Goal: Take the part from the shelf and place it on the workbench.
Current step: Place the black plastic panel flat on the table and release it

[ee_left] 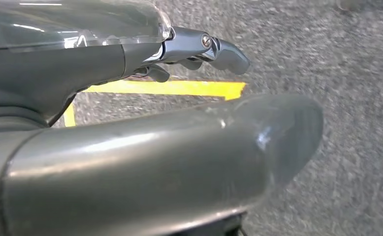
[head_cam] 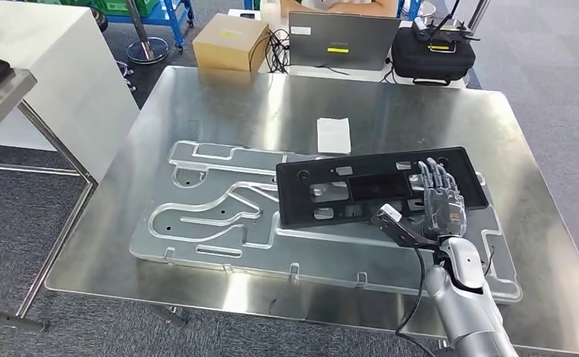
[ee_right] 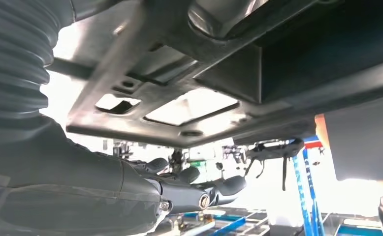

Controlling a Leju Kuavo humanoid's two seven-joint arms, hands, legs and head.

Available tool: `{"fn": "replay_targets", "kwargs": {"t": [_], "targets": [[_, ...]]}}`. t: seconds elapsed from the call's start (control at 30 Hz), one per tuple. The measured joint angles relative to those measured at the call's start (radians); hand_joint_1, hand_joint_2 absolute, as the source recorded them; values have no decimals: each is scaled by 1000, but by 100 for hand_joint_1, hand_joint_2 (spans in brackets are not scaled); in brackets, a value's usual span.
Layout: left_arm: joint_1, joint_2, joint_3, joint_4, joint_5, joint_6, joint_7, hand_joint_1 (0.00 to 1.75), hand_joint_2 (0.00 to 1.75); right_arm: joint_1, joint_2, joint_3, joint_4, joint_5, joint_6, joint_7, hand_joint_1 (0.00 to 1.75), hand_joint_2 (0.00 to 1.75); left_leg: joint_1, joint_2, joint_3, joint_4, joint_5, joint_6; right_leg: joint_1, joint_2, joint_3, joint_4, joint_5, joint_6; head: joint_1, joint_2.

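Resting on the workbench (head_cam: pixel 197 97) toward its right edge, 1 black part (head_cam: pixel 324 195) lies under the right hand's (head_cam: pixel 439 199) flat, spread fingers. The left wrist view adds the left hand (ee_left: pixel 199 49), empty, above grey floor (ee_left: pixel 327 49) with 1 yellow stripe (ee_left: pixel 179 88).

Right robot hand (head_cam: pixel 439 201) extended, fingers straight and apart.

workshop/lab, steel workbench (head_cam: pixel 219 97), machined jig plate (head_cam: pixel 219 245), laptop (head_cam: pixel 342 41), floor tape (ee_left: pixel 179 88)

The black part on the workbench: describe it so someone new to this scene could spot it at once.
On the steel workbench lies a grey plate with routed channels. The black part lies tilted on the plate's right half, under the right hand. It is a long flat black panel with rectangular cutouts, the only dark piece on the bench; the white paper slip behind it is far smaller.
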Motion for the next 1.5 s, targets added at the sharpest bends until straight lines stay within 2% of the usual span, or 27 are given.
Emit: {"fn": "replay_targets", "kwargs": {"t": [0.07, 0.1, 0.17, 0.23, 0.3, 0.37, 0.43, 0.53, 0.6, 0.7, 0.73, 0.77, 0.8, 0.87, 0.93, 0.97, 1.0, 1.07, 1.1, 1.17, 1.23, 1.27, 1.33, 1.37, 1.4, 1.47, 1.5], "targets": [[0, 0, 0, 0, 0, 0, 0, 0, 0, 2, -2, -4, 0, 0, 0, 0, 0, 175, 0, 7, -11, -4, 16, 22, -3, 3, -7, 10, -21, 9, 3, 0], [-2, 0, 0, 0, 0, 0, 0, 0, 0, 4, -3, -4, 1, 0, 0, 0, 0, 175, -1, 11, -19, -7, 26, 34, -4, 4, -18, 41, -55, 10, 5, 0], [-3, 0, 0, 0, 0, 0, 0, 0, 0, 6, -5, -5, 1, 0, 0, 0, 0, 175, -7, 15, -39, -8, 42, 50, -1, 7, -53, 160, -152, 7, 9, 0], [-4, 0, 0, 0, 0, 0, -1, 0, 0, 9, -5, -5, 1, 0, 0, 0, 0, 175, -16, 18, -62, -7, 58, 56, 5, 10, -75, 269, -205, 2, 9, 0], [-4, 0, 0, 0, 0, 0, -1, 0, 0, 10, -5, -7, 0, 0, 0, -1, 0, 175, -24, 19, -82, -6, 73, 58, 13, 12, -36, 263, -178, -8, 9, 0], [-4, -1, 0, 0, 0, -1, -2, 0, 0, 8, -5, -9, -1, 0, -1, -3, 0, 175, -29, 19, -96, -5, 87, 56, 24, 12, 63, 139, -135, -29, 9, 0], [-5, -4, 0, 1, 1, -2, -4, 0, 0, 6, -6, -12, -4, 2, -1, -6, 0, 175, -32, 18, -104, -5, 100, 50, 36, 11, 144, 16, -131, -47, 8, 0], [-6, -4, 1, 1, 1, -3, -6, 0, 0, 14, -7, -13, -6, 7, -1, -10, 0, 175, -29, 16, -112, -8, 121, 32, 39, 11, 157, -34, -125, -58, 9, 0], [-4, -1, 1, 1, 1, -5, -7, 0, 0, 18, -6, -13, -5, 9, 0, -13, 0, 175, -28, 13, -125, 18, 83, 20, 31, 9, 144, -47, -101, -68, 7, 0], [-5, 0, 1, 2, 0, -12, -8, 0, 0, 17, -5, -14, -5, 9, 1, -16, 0, 175, -18, 11, -159, 169, -60, 3, 26, 7, 105, -51, -64, -76, 1, 0], [-5, 0, 1, 2, 0, -13, -8, 0, 0, 17, -5, -14, -5, 9, 1, -17, 0, 175, -14, 11, -164, 220, -83, -1, 26, 7, 90, -49, -53, -75, 1, 0], [-6, 0, 1, 2, 0, -14, -8, 0, 0, 17, -5, -15, -4, 9, 1, -17, 0, 175, -10, 12, -158, 250, -79, -5, 25, 6, 74, -46, -43, -71, 1, 0], [-6, 0, 1, 2, 0, -15, -8, 0, 0, 15, -5, -17, -4, 9, 1, -18, 0, 175, -7, 12, -138, 252, -54, -8, 23, 6, 56, -41, -32, -67, 1, 0], [-7, 0, 1, 2, 0, -16, -9, 0, 0, 10, -5, -19, -4, 9, 1, -18, 0, 175, -2, 12, -60, 169, 3, -12, 19, 6, 22, -28, -14, -57, 0, 0], [-11, 0, 1, 2, 0, -16, -10, 0, 0, 5, -7, -21, -5, 10, 2, -18, 0, 175, -4, 10, 34, 33, -6, -8, 19, 7, 0, -16, 2, -43, 1, 0], [-12, 0, 1, 2, 0, -16, -10, 0, 0, 6, -8, -22, -6, 10, 3, -18, 0, 175, -7, 9, 60, -14, -21, -3, 20, 6, -4, -15, 11, -36, 1, 0], [-13, 0, 1, 2, 0, -16, -11, 0, 0, 9, -8, -22, -6, 10, 7, -18, 0, 175, -11, 8, 69, -34, -29, 5, 20, 5, -5, -17, 20, -29, 1, 0], [-13, -1, 2, 3, 0, -16, -11, 0, 0, 26, -8, -22, -3, 12, 13, -19, 0, 175, -13, 10, 51, -38, -13, 25, 17, 5, -11, -21, 30, -16, 1, 0], [-14, -2, 2, 3, 0, -16, -11, 0, 0, 35, -8, -22, -2, 12, 16, -19, 0, 175, -13, 13, 37, -38, 1, 37, 15, 6, -22, -10, 10, -11, 0, 0], [-15, -4, 2, 3, 0, -16, -11, 0, 0, 48, -9, -22, -1, 13, 15, -20, 0, 175, -14, 17, 5, -41, 30, 55, 12, 8, -54, 57, -82, -7, 2, 0], [-14, -4, 2, 3, 0, -16, -11, 0, 0, 54, -9, -22, -2, 13, 13, -20, 0, 175, -18, 20, -31, -39, 56, 62, 12, 11, -83, 181, -177, -4, 4, 0], [-14, -4, 2, 3, 0, -16, -11, 0, 0, 58, -8, -22, -3, 13, 12, -20, 0, 175, -20, 21, -50, -36, 69, 62, 12, 12, -87, 235, -189, -3, 5, 0], [-14, -4, 2, 3, 0, -16, -11, 0, 0, 67, -8, -22, -3, 14, 12, -20, 0, 175, -24, 21, -88, -28, 91, 60, 12, 13, -57, 270, -150, -4, 5, 0], [-13, -5, 2, 3, 0, -16, -11, 0, 0, 69, -8, -22, -3, 15, 12, -20, 0, 175, -25, 21, -106, -22, 101, 58, 12, 13, -18, 238, -117, -7, 5, 0], [-13, -5, 2, 3, 0, -16, -11, 0, 0, 70, -8, -21, -5, 16, 11, -20, 0, 175, -25, 21, -121, -16, 109, 54, 12, 13, 33, 175, -107, -12, 5, 0], [-14, -7, 2, 3, 0, -17, -10, 0, 0, 71, -8, -21, -12, 19, 11, -20, 0, 175, -27, 21, -140, -7, 123, 44, 18, 14, 131, 35, -129, -21, 4, 0], [-14, -7, 2, 3, 0, -17, -10, 0, 0, 71, -8, -21, -16, 21, 10, -20, 0, 175, -28, 21, -143, -6, 131, 38, 22, 15, 157, -9, -147, -26, 6, 0]]}}
